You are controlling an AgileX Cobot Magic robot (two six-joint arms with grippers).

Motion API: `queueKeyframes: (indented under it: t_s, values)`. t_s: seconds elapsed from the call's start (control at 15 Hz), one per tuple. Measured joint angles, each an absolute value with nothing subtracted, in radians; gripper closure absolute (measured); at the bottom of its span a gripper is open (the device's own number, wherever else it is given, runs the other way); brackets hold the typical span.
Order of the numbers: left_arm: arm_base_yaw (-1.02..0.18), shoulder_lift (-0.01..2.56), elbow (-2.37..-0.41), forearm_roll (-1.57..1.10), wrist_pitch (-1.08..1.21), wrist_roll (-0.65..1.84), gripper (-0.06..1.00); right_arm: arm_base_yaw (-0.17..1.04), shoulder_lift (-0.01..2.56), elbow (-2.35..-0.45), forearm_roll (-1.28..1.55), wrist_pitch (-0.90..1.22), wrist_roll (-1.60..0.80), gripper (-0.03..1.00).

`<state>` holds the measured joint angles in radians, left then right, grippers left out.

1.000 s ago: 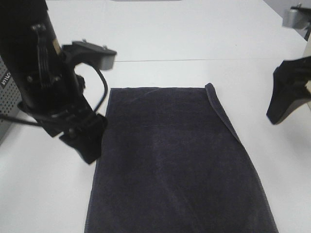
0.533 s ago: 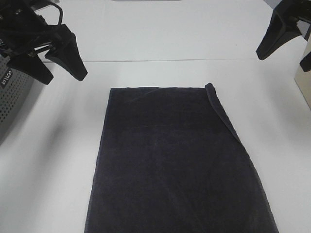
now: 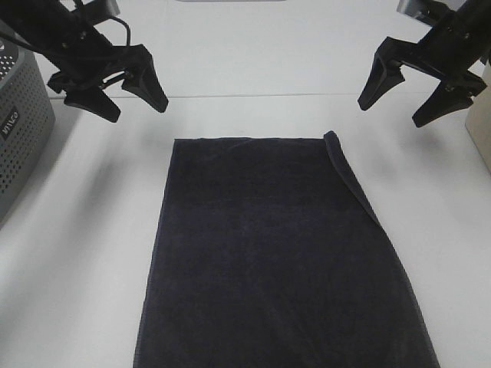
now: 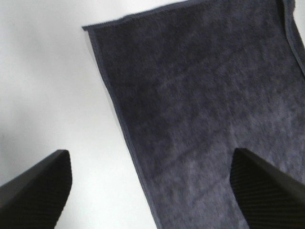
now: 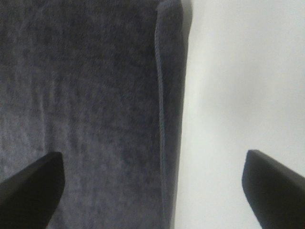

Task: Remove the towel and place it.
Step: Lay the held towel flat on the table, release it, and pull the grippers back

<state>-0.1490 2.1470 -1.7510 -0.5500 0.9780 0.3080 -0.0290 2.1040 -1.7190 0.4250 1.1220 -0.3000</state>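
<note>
White table (image 3: 268,69), the towel (image 3: 276,253) lying flat in its middle. My left gripper (image 3: 138,113) and right gripper (image 3: 390,115) hang near its far corners, jaws spread, holding nothing. It looks soft, limp and light; I'd pinch those corners at the stitched hem (image 3: 347,165).

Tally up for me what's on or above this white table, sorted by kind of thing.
Dark towel, lying flat: 1
Grey perforated basket, at the left edge: 1
Pincers, both open and empty: 2, the left pincer and the right pincer
Beige object, cut off at the right edge, too little showing to name: 1
Total: 5
</note>
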Motion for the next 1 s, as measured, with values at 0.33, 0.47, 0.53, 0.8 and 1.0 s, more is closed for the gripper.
queueKeyframes:
  t_s: [0.33,0.47,0.53,0.8,1.0]
  values:
    - [-0.149,2.499,-2.148,-0.552,1.1,0.271,0.1,-0.029,2.393,-2.026,0.41,1.153,-0.301,0.01]
    - [-0.149,2.586,-2.25,-0.551,1.141,0.256,0.1,-0.029,2.467,-2.103,0.415,1.16,-0.301,0.01]
    - [-0.149,2.612,-2.278,-0.551,1.147,0.248,0.1,-0.029,2.493,-2.131,0.427,1.16,-0.301,0.01]
    - [-0.149,2.645,-2.311,-0.557,1.155,0.244,0.1,-0.029,2.559,-2.156,0.478,1.16,-0.301,0.01]
    - [-0.149,2.647,-2.315,-0.561,1.158,0.244,0.1,-0.022,2.571,-2.166,0.502,1.16,-0.301,0.01]
